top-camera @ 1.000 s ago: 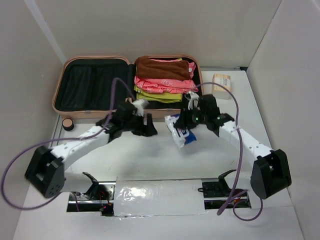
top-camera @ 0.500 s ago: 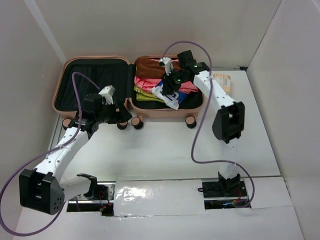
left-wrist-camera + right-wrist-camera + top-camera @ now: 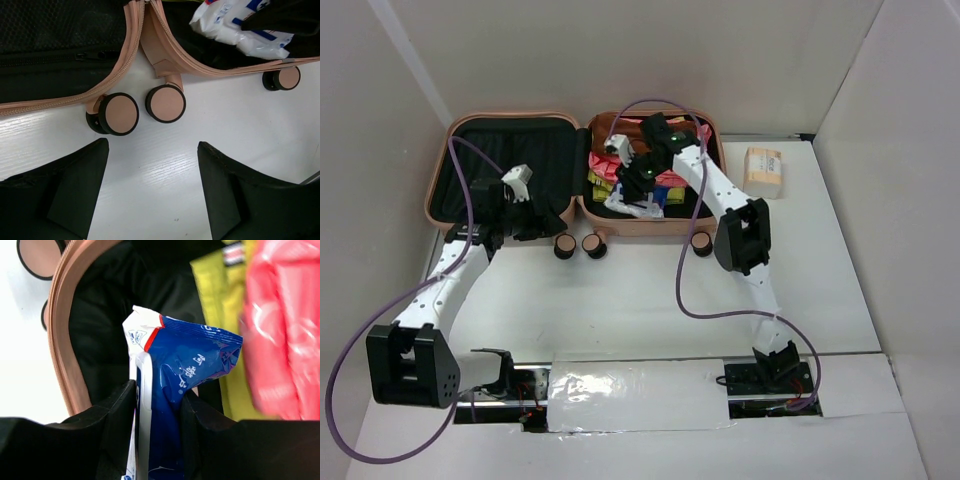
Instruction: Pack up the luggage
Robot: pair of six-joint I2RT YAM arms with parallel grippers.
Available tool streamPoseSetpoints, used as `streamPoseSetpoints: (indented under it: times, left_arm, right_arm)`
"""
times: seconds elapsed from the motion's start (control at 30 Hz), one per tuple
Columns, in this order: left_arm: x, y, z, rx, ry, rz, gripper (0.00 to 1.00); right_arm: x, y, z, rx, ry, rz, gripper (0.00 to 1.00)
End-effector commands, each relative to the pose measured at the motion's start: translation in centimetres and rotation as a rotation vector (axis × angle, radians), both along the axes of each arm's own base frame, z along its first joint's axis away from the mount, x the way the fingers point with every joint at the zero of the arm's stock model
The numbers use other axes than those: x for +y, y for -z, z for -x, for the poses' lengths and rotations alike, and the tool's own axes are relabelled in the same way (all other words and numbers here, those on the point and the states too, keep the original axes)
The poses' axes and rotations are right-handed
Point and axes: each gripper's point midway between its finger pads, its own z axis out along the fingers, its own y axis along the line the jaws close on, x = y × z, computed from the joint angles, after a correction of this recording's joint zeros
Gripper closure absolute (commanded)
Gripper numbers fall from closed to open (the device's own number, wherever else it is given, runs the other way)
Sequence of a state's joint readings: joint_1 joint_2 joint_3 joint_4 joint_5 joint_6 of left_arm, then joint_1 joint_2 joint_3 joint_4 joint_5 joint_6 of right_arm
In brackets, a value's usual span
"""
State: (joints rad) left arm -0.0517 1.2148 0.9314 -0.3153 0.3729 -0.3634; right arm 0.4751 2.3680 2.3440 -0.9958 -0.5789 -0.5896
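right gripper [image 3: 157, 402], half closed, pinches a blue-and-white packet [image 3: 190, 365] over the right half of the open luggage [image 3: 437, 190], at 12 o'clock on the table [image 3: 620, 300]. the dark gap at 6 o'clock of the folded clothes [image 3: 285, 330] lies just beneath, the packet's long axis running 9 to 3 in the top view. left gripper [image 3: 151, 150] hangs wide open, empty, near the wheels [image 3: 119, 113]. whether the packet touches bottom is hidden.

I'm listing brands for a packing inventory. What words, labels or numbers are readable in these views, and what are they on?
No text reads clearly.
On the blue-and-white packet in the right gripper: white characters, too crumpled and blurred to read.
On the pink garment: pale print, blurred.
On the beige box: dark marks, too small.
On the luggage: no lettering seen.
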Motion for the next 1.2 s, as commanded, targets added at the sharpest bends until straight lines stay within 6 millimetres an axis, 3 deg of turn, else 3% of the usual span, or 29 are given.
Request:
streamPoseSetpoints:
  times: [0.0,0.07,0.13,0.2,0.23,0.3,0.37,0.4,0.43,0.47,0.53,0.57,0.63,0.67,0.73,0.77,0.8,0.83,0.9,0.97,1.0,1.07,1.1,1.13,1.17]
  left_arm:
    - [-0.1,-1.1,-0.7,-0.029,0.053,0.003,0.16]
    - [-0.2,-0.2,-0.8,-0.002,0.06,0.009,0.16]
    - [-0.2,-0.3,-1.0,-0.015,0.065,0.003,0.16]
    - [-0.4,-0.2,-1.1,-0.013,0.072,0.008,0.16]
    - [-0.4,-0.2,-1.1,-0.014,0.072,0.008,0.16]
    - [-0.5,0.0,-1.1,-0.015,0.079,0.014,0.16]
    - [-0.5,-0.2,-1.3,-0.029,0.079,0.014,0.16]
    - [-0.7,-0.5,-1.5,-0.044,0.09,0.022,0.16]
    - [-0.7,-0.1,-1.5,-0.032,0.09,0.023,0.16]
    - [-0.8,-0.5,-2.0,-0.04,0.085,0.029,0.16]
    - [-0.9,-1.4,-2.8,-0.069,0.093,0.034,0.16]
    - [-1.0,-2.1,-3.1,-0.087,0.088,0.041,0.16]
    - [-1.0,-2.7,-4.1,-0.099,0.083,0.048,0.16]
    - [-1.4,-3.3,-4.2,-0.113,0.094,0.048,0.16]
    - [-2.0,-4.8,-5.0,-0.153,0.107,0.061,0.16]
    - [-2.0,-5.3,-5.6,-0.177,0.108,0.061,0.16]
    - [-3.0,-6.1,-5.6,-0.201,0.133,0.063,0.16]
    - [-3.4,-7.2,-6.4,-0.23,0.143,0.064,0.16]
    - [-5.1,-7.6,-7.5,-0.243,0.169,0.069,0.16]
    - [-6.7,-9.5,-9.1,-0.286,0.177,0.068,0.16]
    - [-9.0,-10.1,-10.1,-0.297,0.211,0.067,0.16]
    - [-11.1,-10.0,-11.4,-0.293,0.213,0.044,0.17]
    - [-13.4,-8.0,-12.0,-0.245,0.232,0.038,0.17]
    - [-14.5,-9.1,-12.9,-0.268,0.233,0.048,0.17]
    - [-15.5,-8.8,-13.5,-0.248,0.22,0.064,0.18]
  right_arm:
    - [4.0,0.6,0.4,-0.044,-0.106,-0.064,0.69]
    - [5.1,-0.1,0.3,-0.078,-0.122,-0.082,0.69]
    - [5.4,0.7,0.8,-0.064,-0.133,-0.075,0.68]
    - [6.0,1.1,1.0,-0.065,-0.142,-0.076,0.5]
    - [6.0,1.1,1.0,-0.065,-0.142,-0.076,0.5]
    - [5.6,0.8,0.4,-0.078,-0.107,-0.051,0.21]
    - [4.7,-1.8,-0.9,-0.128,-0.063,-0.074,0.17]
    - [4.4,-3.3,-2.0,-0.176,-0.032,-0.089,0.1]
    - [4.0,-6.0,-2.2,-0.21,-0.004,-0.123,0.07]
    - [3.4,-7.5,-2.9,-0.242,0.025,-0.137,0.04]
    - [1.6,-10.5,-4.8,-0.291,0.119,-0.182,0.0]
    - [0.6,-13.2,-5.0,-0.328,0.148,-0.216,0.0]
    - [-1.9,-16.8,-6.5,-0.362,0.255,-0.281,0.0]
    - [-3.0,-17.4,-6.7,-0.359,0.289,-0.296,0.0]
    - [-6.9,-21.1,-8.1,-0.418,0.423,-0.342,0.0]
    - [-8.0,-20.6,-8.1,-0.353,0.49,-0.366,0.0]
    - [-10.5,-21.5,-8.4,-0.35,0.548,-0.38,0.0]
    - [-11.2,-21.4,-8.2,-0.312,0.572,-0.397,0.0]
    - [-13.4,-19.8,-8.1,-0.226,0.654,-0.392,0.02]
    - [-16.0,-17.0,-8.2,-0.149,0.801,-0.327,0.06]
    - [-18.3,-16.8,-8.3,-0.142,0.879,-0.311,0.06]
    - [-21.7,-14.6,-8.3,-0.102,1.019,-0.27,0.05]
    - [-23.3,-15.6,-8.0,-0.121,1.069,-0.292,0.03]
    - [-26.2,-15.6,-8.1,-0.126,1.143,-0.305,0.02]
    - [-27.8,-14.7,-8.2,-0.116,1.203,-0.327,0.0]
